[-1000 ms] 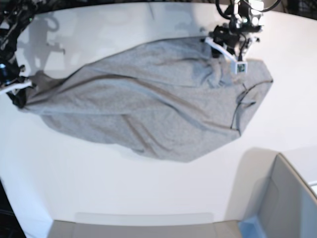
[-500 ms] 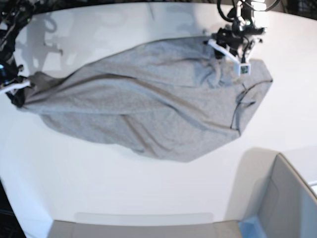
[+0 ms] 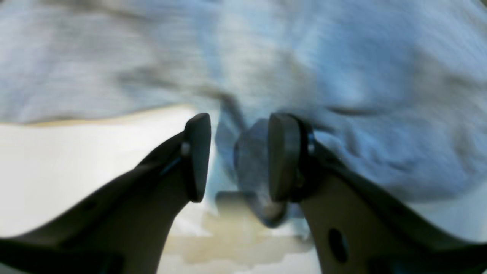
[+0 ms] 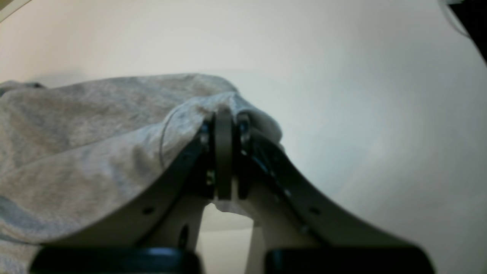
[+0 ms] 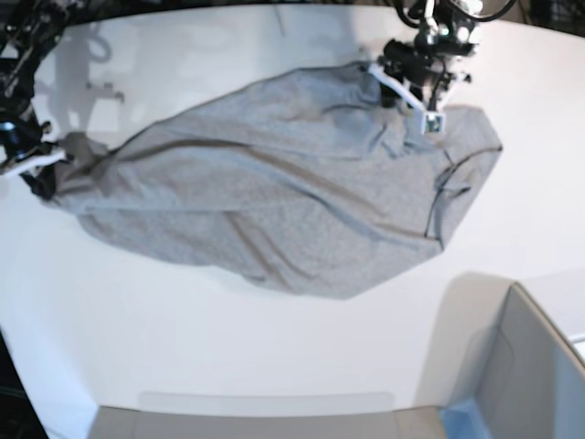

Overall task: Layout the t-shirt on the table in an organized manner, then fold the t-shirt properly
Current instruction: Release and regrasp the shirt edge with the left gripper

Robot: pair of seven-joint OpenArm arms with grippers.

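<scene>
The light heather-grey cotton t-shirt (image 5: pixel 283 197) is spread crumpled across the middle of the smooth white desk (image 5: pixel 228 347); no fold is made. The right gripper (image 4: pixel 224 152) is clamped on its left-hand edge; the left gripper (image 3: pixel 237 156) is held apart over bunched cloth at upper right.

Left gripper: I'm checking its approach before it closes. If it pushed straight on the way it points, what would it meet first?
Most likely the t-shirt: a bunched fold of it lies just ahead of the left gripper's open jaws, though blur hides the depth.
</scene>
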